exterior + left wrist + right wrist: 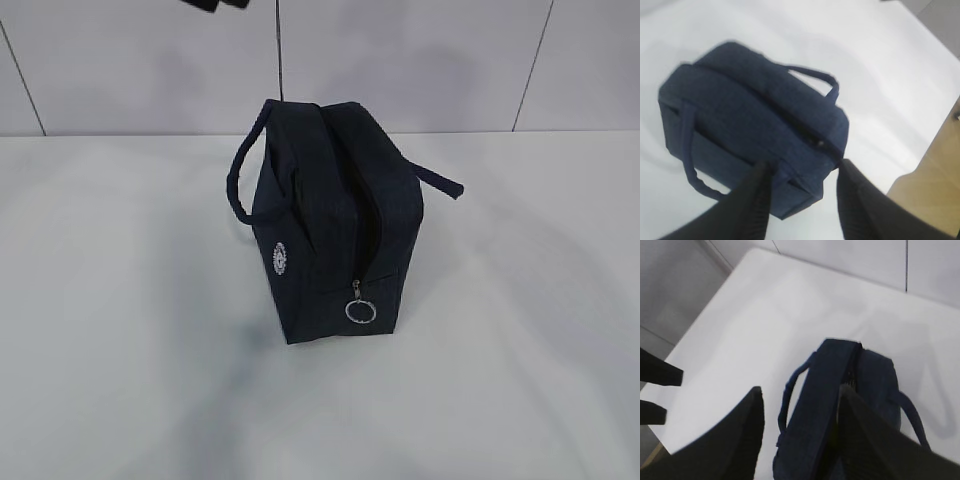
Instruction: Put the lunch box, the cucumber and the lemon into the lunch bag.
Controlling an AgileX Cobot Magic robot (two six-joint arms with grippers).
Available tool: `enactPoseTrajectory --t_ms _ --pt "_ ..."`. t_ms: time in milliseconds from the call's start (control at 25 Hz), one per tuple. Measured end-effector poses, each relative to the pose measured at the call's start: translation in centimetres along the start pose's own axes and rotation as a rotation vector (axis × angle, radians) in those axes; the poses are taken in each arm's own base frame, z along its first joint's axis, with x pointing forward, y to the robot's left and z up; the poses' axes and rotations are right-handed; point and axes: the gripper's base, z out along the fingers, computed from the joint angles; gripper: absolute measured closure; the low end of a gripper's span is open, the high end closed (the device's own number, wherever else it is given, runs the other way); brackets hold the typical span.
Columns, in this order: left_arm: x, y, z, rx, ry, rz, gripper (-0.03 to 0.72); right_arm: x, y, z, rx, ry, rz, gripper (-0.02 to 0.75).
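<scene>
Lunch bag: the dark navy lunch bag (335,225) stands upright near the middle of the white table (120,350).
Long axis: in the exterior view it runs from the far wall toward the camera, with one narrow end facing the viewer.
Zipper: it runs along the top ridge and down the near end, where the silver ring pull (360,310) hangs low.
Handles: one loop handle (245,170) arches out to the left, the other (435,180) falls to the right.
Logo: a small white round logo (281,258) sits on the left side panel, seen only in the exterior view.
Left gripper: the left gripper (802,195) hangs above one end of the bag, its black fingers (752,200) half open with nothing between them.
Right gripper: the right gripper (800,427) hangs above the bag's other end, its fingers (747,425) also partly open and empty.
Only in the wrist views: the bag's top from above; the left wrist view is blurred.
Only in the right wrist view: the table's far corner.
</scene>
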Motion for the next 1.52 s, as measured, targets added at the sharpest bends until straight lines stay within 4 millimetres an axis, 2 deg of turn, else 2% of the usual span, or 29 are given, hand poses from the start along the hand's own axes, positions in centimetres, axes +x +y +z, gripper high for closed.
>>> enactPoseTrajectory --t_ms 200,400,520,560,680,920,1080,1320,1520 --pt "-0.5 -2.4 -4.4 -0.012 -0.104 0.071 0.385 -0.9 5.0 -8.0 0.001 -0.197 -0.153 0.384" --pt "-0.4 -4.6 -8.5 -0.022 -0.200 0.123 0.389 0.7 9.4 -14.9 0.009 -0.321 -0.256 0.395" --pt "-0.2 -5.7 -10.5 -0.027 -0.246 0.150 0.389 2.9 10.9 -17.2 0.018 -0.347 -0.281 0.396" --pt "-0.1 -6.1 -11.2 -0.028 -0.260 0.159 0.390 3.7 11.1 -17.4 0.022 -0.345 -0.280 0.397" --pt "0.9 -6.8 -12.4 -0.029 -0.274 0.167 0.391 7.1 12.0 -18.9 0.043 -0.375 -0.291 0.398" --pt "5.5 -6.9 -12.3 -0.056 -0.261 0.162 0.391 15.3 12.4 -20.0 0.126 -0.485 -0.316 0.399" --pt "9.4 -6.8 -12.4 -0.104 -0.310 0.170 0.391 20.7 11.9 -19.2 0.162 -0.511 -0.305 0.400" --pt "15.4 -6.1 -11.1 -0.149 -0.306 0.145 0.398 26.2 9.5 -15.1 0.163 -0.385 -0.228 0.401" --pt "19.4 -5.3 -9.3 -0.146 -0.276 0.077 0.404 28.7 7.7 -11.7 0.146 -0.287 -0.129 0.401"
